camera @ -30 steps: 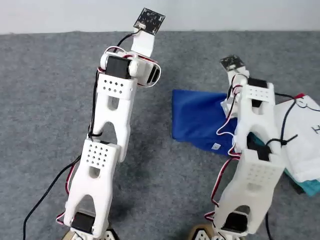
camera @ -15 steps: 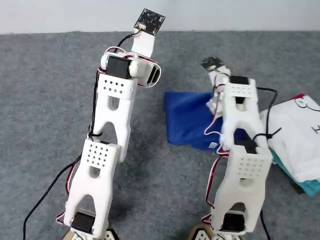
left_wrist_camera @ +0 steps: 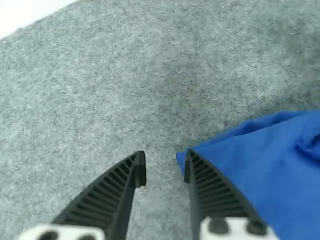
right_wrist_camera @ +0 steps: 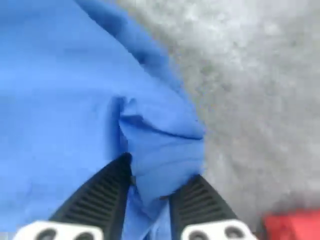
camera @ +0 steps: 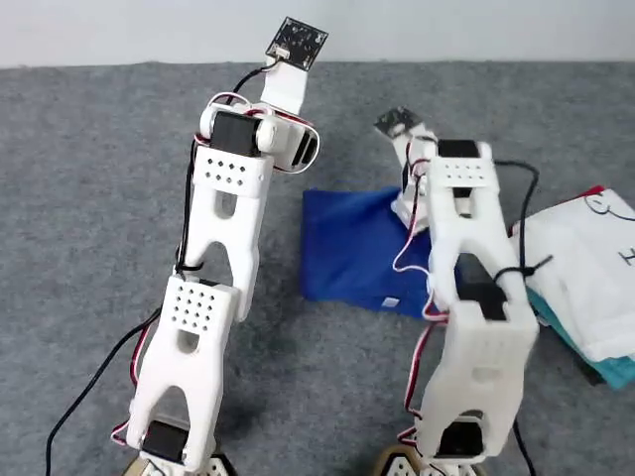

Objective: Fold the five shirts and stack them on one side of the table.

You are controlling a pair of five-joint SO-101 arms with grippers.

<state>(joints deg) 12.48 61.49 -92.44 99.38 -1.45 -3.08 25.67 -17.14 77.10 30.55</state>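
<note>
The right gripper (right_wrist_camera: 161, 172) is closed down on a bunched fold of the blue shirt (right_wrist_camera: 60, 100), with cloth pinched between its two black fingers (right_wrist_camera: 107, 192). From above, the blue shirt (camera: 352, 248) lies on the grey table (camera: 89, 198) between the two arms, with its right part under the right arm. The left gripper (left_wrist_camera: 162, 167) is partly open and holds nothing. Grey table shows through the gap, and one finger (left_wrist_camera: 210, 192) sits just beside a corner of the blue shirt (left_wrist_camera: 260, 165); I cannot tell whether they touch. At the right side of the table is a pile of shirts, with a white shirt (camera: 585, 278) on top of a teal shirt (camera: 615, 372) and a red edge (camera: 595, 190) at the far side.
</note>
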